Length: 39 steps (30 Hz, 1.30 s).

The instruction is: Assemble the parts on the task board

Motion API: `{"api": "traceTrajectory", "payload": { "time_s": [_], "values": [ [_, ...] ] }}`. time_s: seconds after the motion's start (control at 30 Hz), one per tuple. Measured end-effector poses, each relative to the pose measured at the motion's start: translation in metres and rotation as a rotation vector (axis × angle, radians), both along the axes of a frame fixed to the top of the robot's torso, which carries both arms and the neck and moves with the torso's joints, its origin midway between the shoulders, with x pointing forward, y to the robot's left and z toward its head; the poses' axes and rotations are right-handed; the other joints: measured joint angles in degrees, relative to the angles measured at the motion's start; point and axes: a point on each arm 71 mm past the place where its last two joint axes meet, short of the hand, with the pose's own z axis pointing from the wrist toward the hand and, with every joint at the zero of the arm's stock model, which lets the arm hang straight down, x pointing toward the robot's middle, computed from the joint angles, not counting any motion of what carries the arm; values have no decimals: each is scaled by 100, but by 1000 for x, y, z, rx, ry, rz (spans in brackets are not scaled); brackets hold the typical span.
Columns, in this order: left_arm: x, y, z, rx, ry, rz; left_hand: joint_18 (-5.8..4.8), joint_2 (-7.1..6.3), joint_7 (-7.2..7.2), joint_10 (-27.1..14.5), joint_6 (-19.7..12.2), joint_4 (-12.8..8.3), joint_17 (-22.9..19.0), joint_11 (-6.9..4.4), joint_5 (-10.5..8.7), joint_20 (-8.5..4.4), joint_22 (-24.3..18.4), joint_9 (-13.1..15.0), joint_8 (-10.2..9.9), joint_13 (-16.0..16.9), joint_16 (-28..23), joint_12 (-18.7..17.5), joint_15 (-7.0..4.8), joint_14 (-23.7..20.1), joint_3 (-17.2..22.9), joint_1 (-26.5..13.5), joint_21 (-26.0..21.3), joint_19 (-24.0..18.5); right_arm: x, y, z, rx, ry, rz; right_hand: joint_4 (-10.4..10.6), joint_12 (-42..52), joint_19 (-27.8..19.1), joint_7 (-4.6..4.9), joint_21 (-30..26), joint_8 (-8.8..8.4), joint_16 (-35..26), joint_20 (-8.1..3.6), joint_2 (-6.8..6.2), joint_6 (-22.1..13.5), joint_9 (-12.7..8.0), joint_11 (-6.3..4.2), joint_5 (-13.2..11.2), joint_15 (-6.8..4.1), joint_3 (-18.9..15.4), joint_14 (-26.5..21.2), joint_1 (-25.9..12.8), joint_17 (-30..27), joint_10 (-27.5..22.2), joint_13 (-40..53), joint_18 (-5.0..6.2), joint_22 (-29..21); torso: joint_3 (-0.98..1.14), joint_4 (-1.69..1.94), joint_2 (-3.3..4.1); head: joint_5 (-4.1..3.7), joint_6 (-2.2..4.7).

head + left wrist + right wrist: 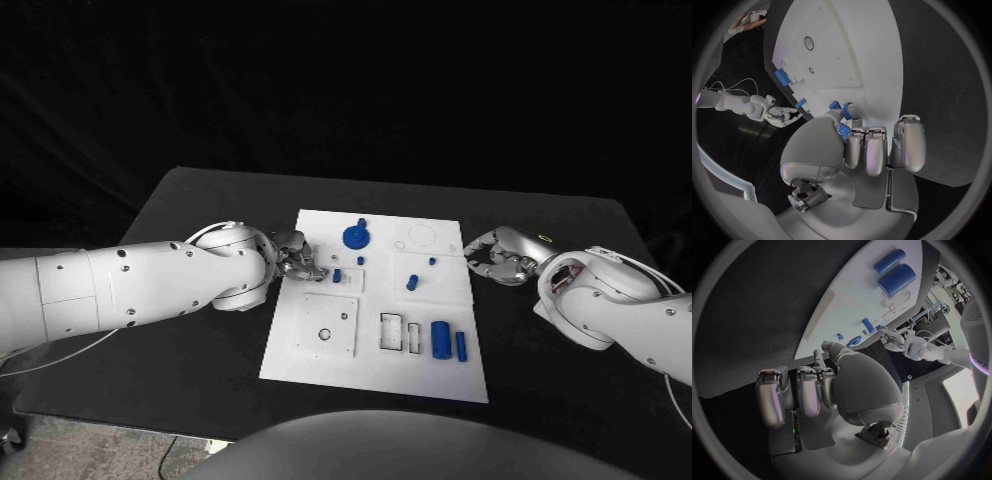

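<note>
The white task board (378,350) lies mid-table. On it are a blue disc with a knob (355,237), a small blue peg (338,276), a blue piece (411,282), a thick blue cylinder (440,340) and a slim blue cylinder (462,346). My left hand (300,258) sits at the board's left edge with its fingers curled. In the left wrist view one fingertip (851,110) lies right against the peg (836,105); whether it is pinched I cannot tell. My right hand (498,258) hovers at the board's right edge, fingers curled in with nothing in them (811,390).
A raised square plate (326,325) with a small round hole sits on the board's near left. Two empty rectangular slots (394,333) lie beside the cylinders. A round recess (423,236) is at the far right. The black table (188,230) surrounds the board.
</note>
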Motion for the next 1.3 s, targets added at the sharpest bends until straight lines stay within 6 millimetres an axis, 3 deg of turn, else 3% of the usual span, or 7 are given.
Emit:
{"api": "traceTrajectory", "payload": {
  "time_s": [0.3, 1.3],
  "values": [
    [1, 0, 2, -9, -25, 9, 0, 15, -29, 0, 50, -45, 0, 0, 0, -21, 0, 3, 24, 0, 0, 0, 0, 0, 155, 211, 0, 21, 0, -1, -1, -1, 1, -1, 0, 0, 0, 0, 0, 0, 0, 0, 0, 0, 0, 0, 0, 0, 0, 0, 0, 5, 0, 0, 0, -1, 1, -7, 0, 8, 0],
    [0, 4, -1, 23, -14, 22, 0, 6, -27, 0, 50, -24, 4, 1, -70, -20, 0, 5, 23, 0, 0, 0, 0, 0, 198, 247, 0, 20, 0, -1, -1, -1, 2, -3, 0, 0, 0, 0, 0, 0, 0, 0, 0, 0, 1, 0, 0, 0, 0, 0, 0, 3, 0, 4, 0, -3, 1, -7, -1, 26, 0]
  ]
}}
